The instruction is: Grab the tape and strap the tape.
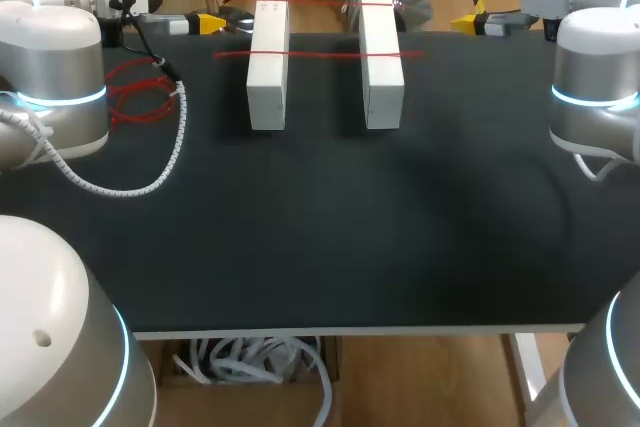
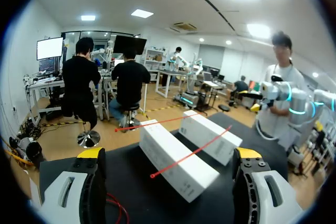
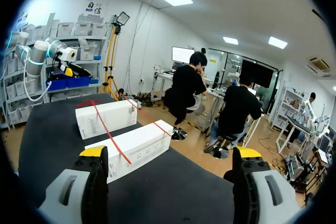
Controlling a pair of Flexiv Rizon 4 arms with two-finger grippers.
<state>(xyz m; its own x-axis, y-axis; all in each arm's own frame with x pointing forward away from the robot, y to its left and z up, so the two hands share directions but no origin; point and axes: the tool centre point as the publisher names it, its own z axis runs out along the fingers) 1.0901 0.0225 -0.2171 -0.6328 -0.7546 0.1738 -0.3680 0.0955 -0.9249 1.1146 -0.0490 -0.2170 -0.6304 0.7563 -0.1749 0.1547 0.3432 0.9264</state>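
The left gripper (image 2: 169, 153) is released, its yellow tips wide apart with nothing between them. The right gripper (image 3: 170, 151) is the same, spread and empty. The tape (image 1: 320, 53) is a thin red line stretched left to right over two white boxes (image 1: 267, 77) at the far middle of the table (image 1: 320, 237), and a second run crosses their far ends.

It looks light, limp and narrow, so it should give when pulled and could slip out of a shallow pinch. The best hold is probably the free span in the gap between the boxes, or the loose end left of them, pinched across its width. A red coil (image 1: 140, 97) lies at the far left; whether it is spare tape or a cable I cannot tell.

Both arms sit at the far corners with wrists level and fingers pointing inward at the boxes, well apart from the tape.
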